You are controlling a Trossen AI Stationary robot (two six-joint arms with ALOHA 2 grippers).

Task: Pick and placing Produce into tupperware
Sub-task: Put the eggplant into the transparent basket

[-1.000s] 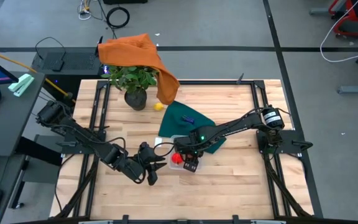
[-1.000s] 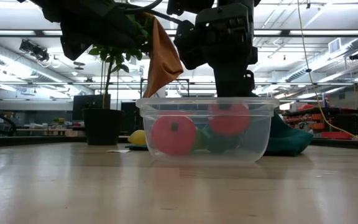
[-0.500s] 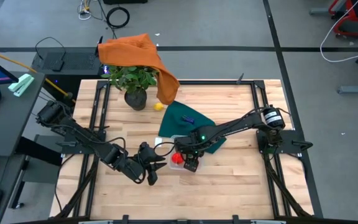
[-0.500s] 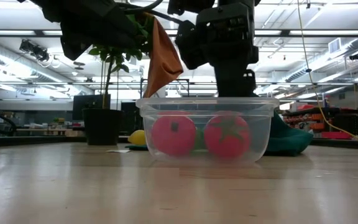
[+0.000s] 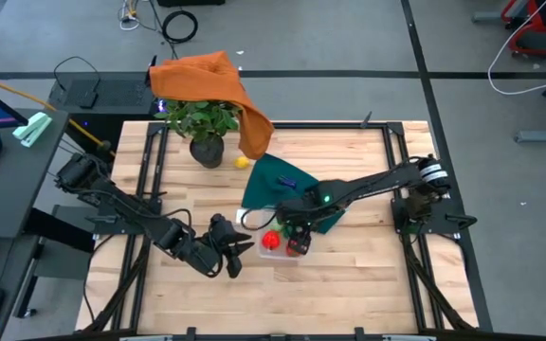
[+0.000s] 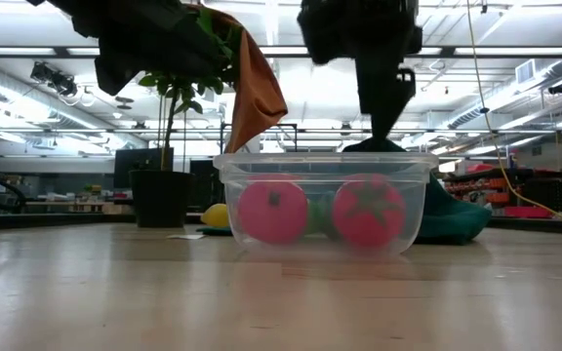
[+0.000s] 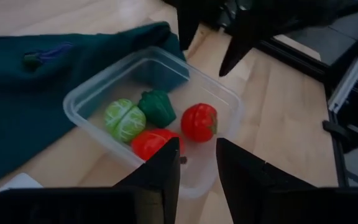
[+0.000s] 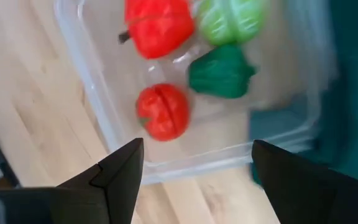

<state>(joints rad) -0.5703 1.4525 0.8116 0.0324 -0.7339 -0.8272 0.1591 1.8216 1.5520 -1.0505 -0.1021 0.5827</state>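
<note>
Two dark, cable-draped jointed arms

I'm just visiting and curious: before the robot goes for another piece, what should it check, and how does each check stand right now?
1. Right gripper fingers open and empty: ok.
2. Right gripper clear above the tupperware: ok.
3. Tomato lying inside with the red apple, light green cabbage and dark green pepper: ok.
4. Yellow piece by the plant pot, outside: not ok.
5. Left gripper holding nothing: ok.
</note>
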